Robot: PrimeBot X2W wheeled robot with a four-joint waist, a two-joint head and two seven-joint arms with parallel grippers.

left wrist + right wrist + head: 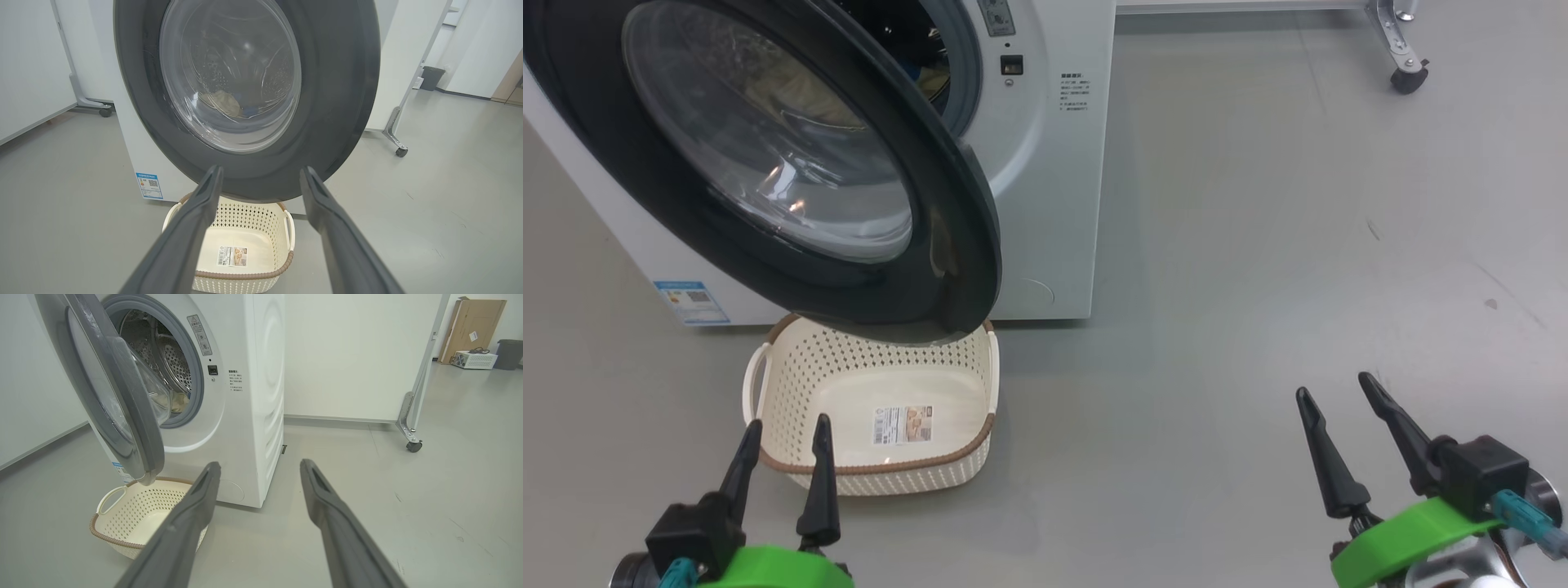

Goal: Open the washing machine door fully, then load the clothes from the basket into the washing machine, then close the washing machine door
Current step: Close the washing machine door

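The washing machine stands at the upper left. The washing machine door is swung partway out, its black rim hanging over the far end of the basket. The cream basket sits on the floor with just a label inside. Pale clothes lie in the steel drum, and in the left wrist view they show through the door glass. My left gripper is open and holds nothing, hovering at the basket's near rim. My right gripper is open over bare floor, well to the right.
A white wheeled partition stands right of the machine, its caster on the floor. Farther back are a dark bin and a cardboard box. Grey floor stretches free to the right of the basket.
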